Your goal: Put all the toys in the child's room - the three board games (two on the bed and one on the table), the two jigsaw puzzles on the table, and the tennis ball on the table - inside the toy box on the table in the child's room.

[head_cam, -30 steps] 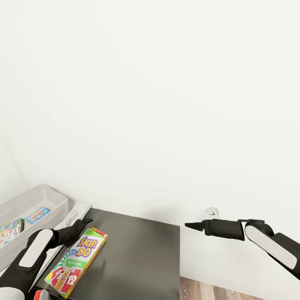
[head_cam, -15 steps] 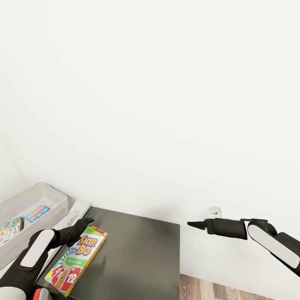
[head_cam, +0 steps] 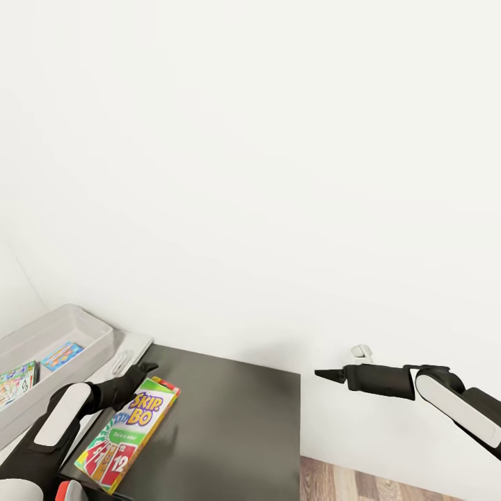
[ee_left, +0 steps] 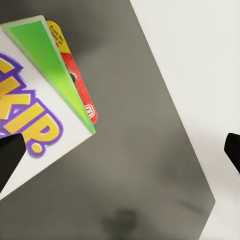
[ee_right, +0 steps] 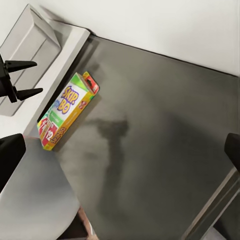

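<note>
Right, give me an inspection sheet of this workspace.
Surface: dark cabinet top, next to the pale table.
Job's things: SKIP-BO box lying flat on the cabinet top; toy box on the table holds a blue box and a green-white box.
Clutter: small white object by the toy box, unidentifiable.
Grippers: left gripper jaws open, empty; right gripper jaws open, empty, in the air beyond the cabinet's side.
Cables: nothing seen.
Surroundings: white wall, wood floor.
</note>
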Motion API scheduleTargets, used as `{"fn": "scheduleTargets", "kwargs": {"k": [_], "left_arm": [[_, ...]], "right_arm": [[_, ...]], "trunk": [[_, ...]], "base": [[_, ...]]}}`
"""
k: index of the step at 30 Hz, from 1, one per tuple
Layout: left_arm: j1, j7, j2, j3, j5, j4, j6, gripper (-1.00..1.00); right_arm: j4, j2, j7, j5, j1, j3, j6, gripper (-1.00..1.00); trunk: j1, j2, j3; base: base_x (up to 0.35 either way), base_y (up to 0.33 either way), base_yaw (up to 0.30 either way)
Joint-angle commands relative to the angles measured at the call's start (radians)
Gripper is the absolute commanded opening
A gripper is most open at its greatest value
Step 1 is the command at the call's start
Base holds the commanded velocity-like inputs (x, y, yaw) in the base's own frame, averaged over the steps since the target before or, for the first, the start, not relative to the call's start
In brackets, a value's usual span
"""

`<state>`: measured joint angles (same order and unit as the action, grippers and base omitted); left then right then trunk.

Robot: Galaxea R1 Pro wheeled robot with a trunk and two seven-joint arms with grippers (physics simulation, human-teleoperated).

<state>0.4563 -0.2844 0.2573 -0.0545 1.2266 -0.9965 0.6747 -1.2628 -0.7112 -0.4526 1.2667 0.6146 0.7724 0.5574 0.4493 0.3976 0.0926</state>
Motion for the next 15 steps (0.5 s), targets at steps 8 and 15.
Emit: {"fn": "scheduleTargets", "kwargs": {"k": [8, 15], "left_arm": [[0.001, -0.006, 0.0, -0.001, 0.01, -0.002, 0.003, 1.0], [0.001, -0.004, 0.0, -0.001, 0.01, -0.001, 0.003, 1.0]], "right_arm": [[0.0, -0.003, 0.0, 0.006, 0.002, 0.001, 0.002, 1.0], [0.0, -0.003, 0.0, 0.006, 0.002, 0.001, 0.002, 1.0]], "trunk": [[0.001, 0.002, 0.01], [0.001, 0.002, 0.019]], "base": [[0.0, 0.0, 0.0], [0.0, 0.0, 0.0]]}}
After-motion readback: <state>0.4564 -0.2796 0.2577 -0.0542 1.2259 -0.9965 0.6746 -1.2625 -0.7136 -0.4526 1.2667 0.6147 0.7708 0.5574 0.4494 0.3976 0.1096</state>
